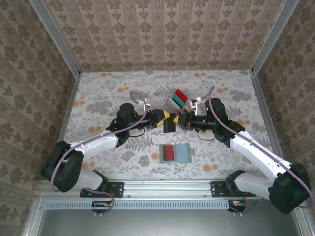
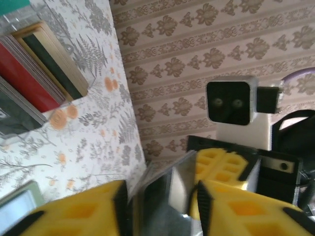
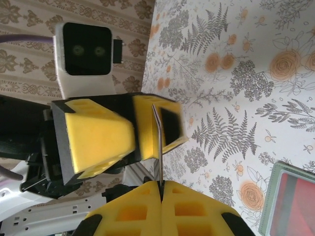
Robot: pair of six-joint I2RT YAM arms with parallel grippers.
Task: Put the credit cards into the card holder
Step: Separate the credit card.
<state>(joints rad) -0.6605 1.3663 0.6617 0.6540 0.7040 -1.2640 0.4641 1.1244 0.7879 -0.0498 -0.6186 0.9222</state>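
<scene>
Find the right end effector (image 3: 161, 191) above the centre of the bench (image 1: 98, 98), its fingers pressed together on the right edge of a black credit card (image 1: 171, 126) held roughly flat. The left end effector (image 2: 160, 196) faces it, with one finger on each side of the same card. Those fingers do not yet clamp the card. The card holder (image 1: 184, 153) lies open and flat near the middle of the near edge of the bench, with a red card (image 1: 169, 153) in its left half. More cards (image 1: 179, 96) stand in a clear rack (image 1: 193, 103) beyond the end effectors.
</scene>
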